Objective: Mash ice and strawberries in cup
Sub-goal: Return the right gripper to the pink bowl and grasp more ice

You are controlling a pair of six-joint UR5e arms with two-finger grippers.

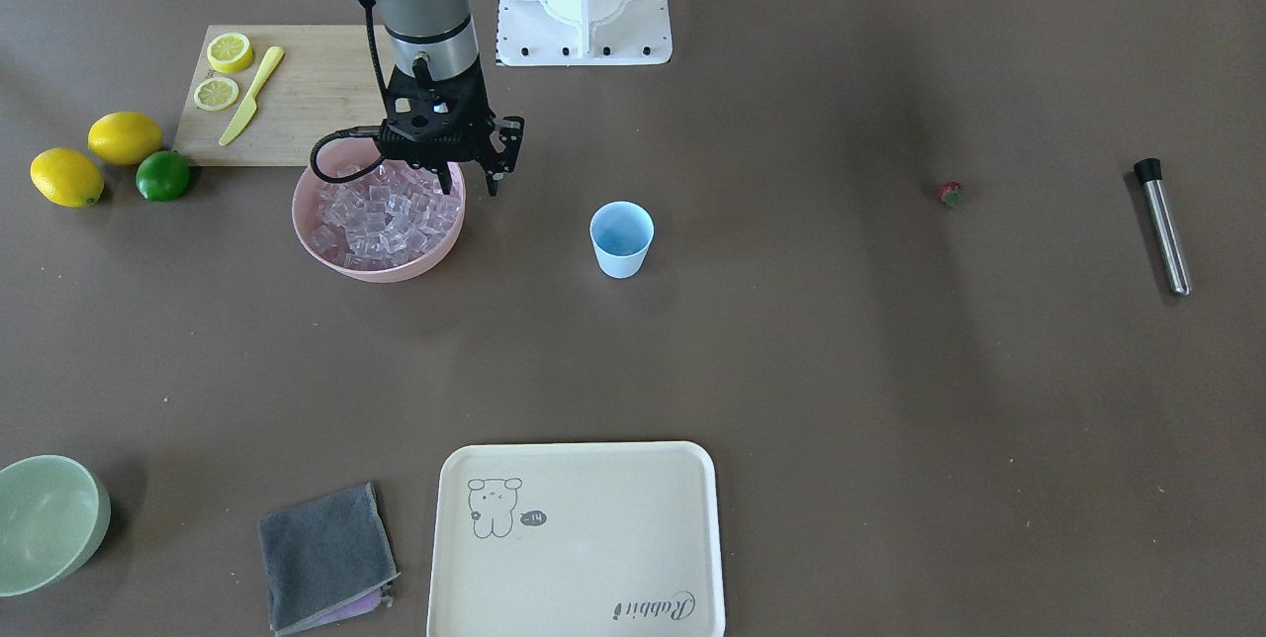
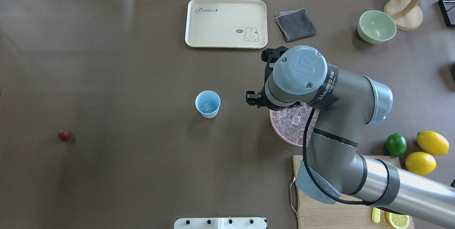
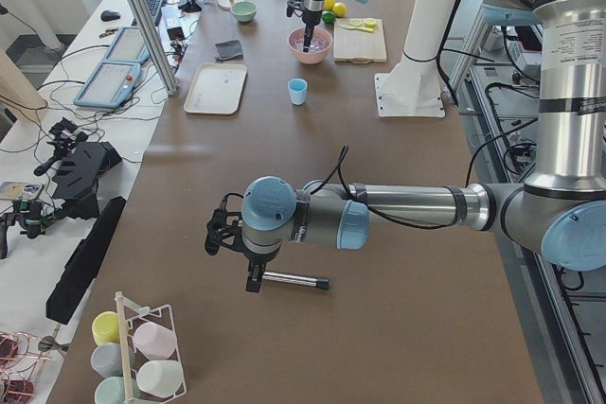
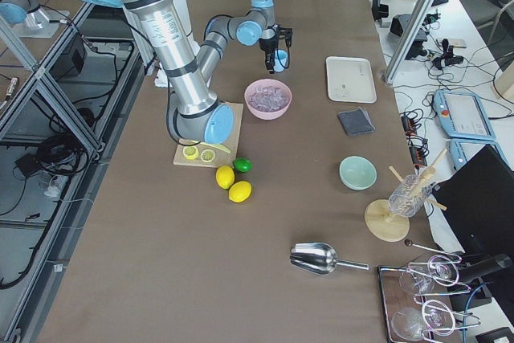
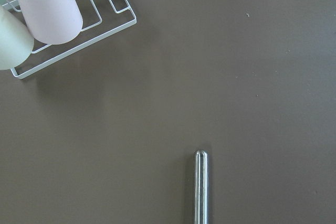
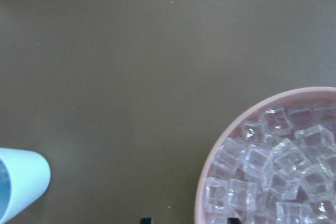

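Note:
The light blue cup (image 1: pixel 621 239) stands upright mid-table with one ice cube (image 2: pixel 207 106) in it. More ice (image 1: pixel 386 217) is heaped in a pink bowl (image 1: pixel 376 271). My right gripper (image 1: pixel 469 184) hovers open over that bowl's rim on the cup side, nothing between its fingers. The right wrist view shows the cup (image 6: pixel 16 187) at lower left and the ice (image 6: pixel 278 171) at lower right. A single strawberry (image 2: pixel 64 135) lies alone far to the left. My left gripper (image 3: pixel 250 276) hangs by a metal muddler (image 3: pixel 295 279). I cannot tell whether it is open or shut.
A cutting board (image 1: pixel 307 93) with lemon slices and a yellow knife, two lemons (image 1: pixel 94 157) and a lime (image 1: pixel 162 175) lie behind the bowl. On the far side are a cream tray (image 2: pixel 226 22), grey cloth (image 2: pixel 295 24) and green bowl (image 2: pixel 376 26). A cup rack (image 5: pixel 68 30) stands near the muddler (image 5: pixel 201 187).

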